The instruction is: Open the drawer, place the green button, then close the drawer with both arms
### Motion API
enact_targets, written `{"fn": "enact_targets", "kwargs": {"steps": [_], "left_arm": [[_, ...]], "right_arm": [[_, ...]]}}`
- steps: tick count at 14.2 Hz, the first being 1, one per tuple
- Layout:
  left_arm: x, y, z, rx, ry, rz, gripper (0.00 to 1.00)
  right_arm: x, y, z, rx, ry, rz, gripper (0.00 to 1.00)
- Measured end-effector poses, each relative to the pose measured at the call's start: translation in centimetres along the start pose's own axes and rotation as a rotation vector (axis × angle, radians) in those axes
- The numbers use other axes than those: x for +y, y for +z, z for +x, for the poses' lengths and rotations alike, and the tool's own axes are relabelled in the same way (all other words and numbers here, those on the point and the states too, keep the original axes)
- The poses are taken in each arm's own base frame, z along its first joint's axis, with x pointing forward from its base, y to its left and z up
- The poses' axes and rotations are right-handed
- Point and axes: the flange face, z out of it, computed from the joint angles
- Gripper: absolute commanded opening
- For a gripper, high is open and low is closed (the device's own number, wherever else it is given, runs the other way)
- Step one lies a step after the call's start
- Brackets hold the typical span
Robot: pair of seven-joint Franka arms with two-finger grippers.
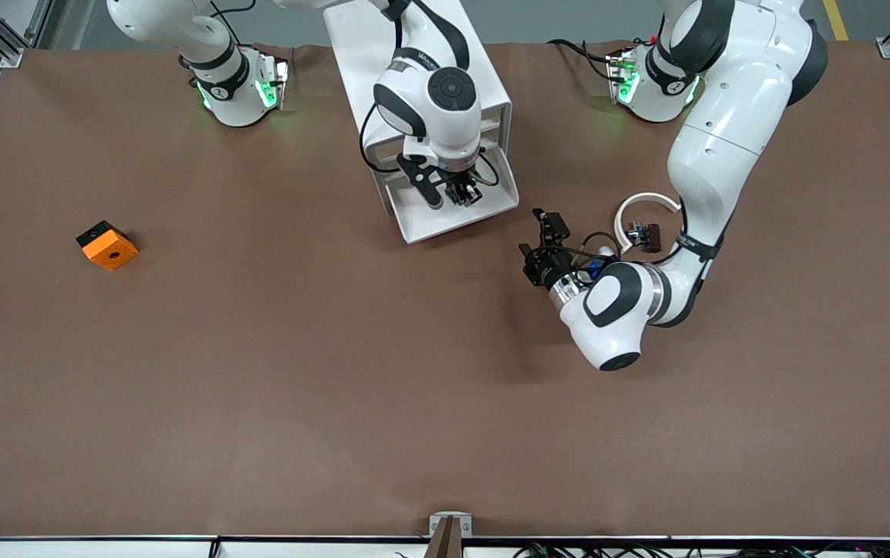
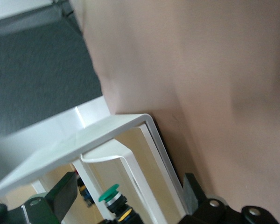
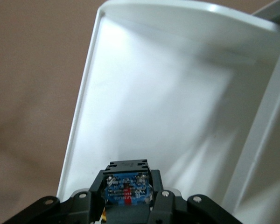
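R gripper point(image 1: 464, 191) grips button point(image 3: 127, 183) over pulled-out drawer point(image 1: 421, 221); L gripper point(image 1: 541, 249) released, low beside cabinet point(image 1: 383, 46).

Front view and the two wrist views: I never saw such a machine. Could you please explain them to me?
Two white robot arms stand at a brown table. The front view looks from across it; each wrist view comes from a camera on one arm. The right end effector holds the green-capped button over the open drawer of the white cabinet. The left end effector waits open beside the drawer. An orange block and a brown clip lie on the table.
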Motion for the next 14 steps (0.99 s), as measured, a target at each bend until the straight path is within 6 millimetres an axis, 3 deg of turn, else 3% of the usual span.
{"fn": "enact_targets", "kwargs": {"steps": [5, 14], "left_arm": [[-1.3, -4.5, -0.9, 0.127, 0.308, -0.198, 1.0], [-0.3, -10.6, -2.0, 0.482, 0.693, -0.563, 1.0]], "right_arm": [[-0.2, 0.4, -0.8, -0.012, -0.012, 0.036, 0.0], [-0.1, 0.3, -1.3, -0.011, -0.025, 0.052, 0.0]]}}
